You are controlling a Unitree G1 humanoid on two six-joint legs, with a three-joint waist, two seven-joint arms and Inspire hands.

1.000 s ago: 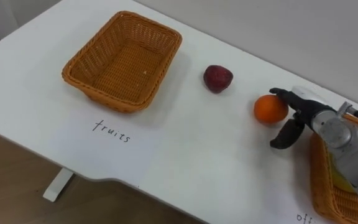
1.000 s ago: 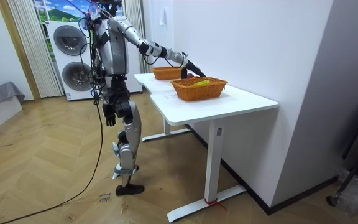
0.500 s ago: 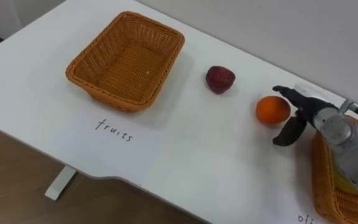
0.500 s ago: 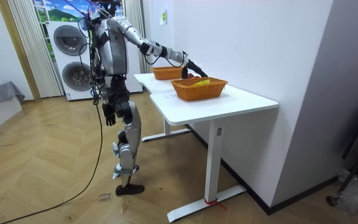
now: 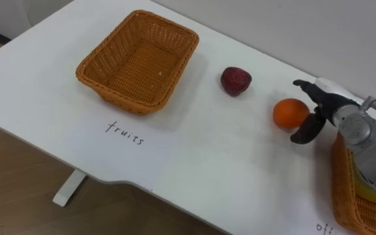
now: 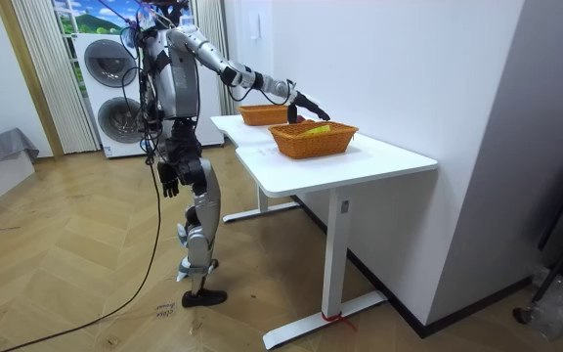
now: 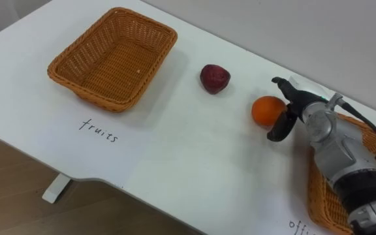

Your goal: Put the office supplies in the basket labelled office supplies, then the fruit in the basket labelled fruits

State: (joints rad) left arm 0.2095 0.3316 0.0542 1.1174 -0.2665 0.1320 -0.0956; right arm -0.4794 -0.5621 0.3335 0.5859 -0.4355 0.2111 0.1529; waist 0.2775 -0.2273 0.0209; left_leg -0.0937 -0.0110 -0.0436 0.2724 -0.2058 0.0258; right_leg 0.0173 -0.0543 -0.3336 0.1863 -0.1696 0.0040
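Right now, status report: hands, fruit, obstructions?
Right hand open at orange, not gripping. Left hand down at side. Red fruit lies between orange and fruits basket.

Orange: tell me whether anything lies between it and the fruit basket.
A dark red fruit lies on the table roughly between the orange and the fruit basket, slightly to the far side; nothing else.

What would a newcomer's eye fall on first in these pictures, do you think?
The robot's right hand, fingers spread, hovers at an orange near the white table's right end. A dark red fruit lies further left, then an empty wicker basket; a second basket under the right forearm holds something yellow. The left hand hangs at its side.
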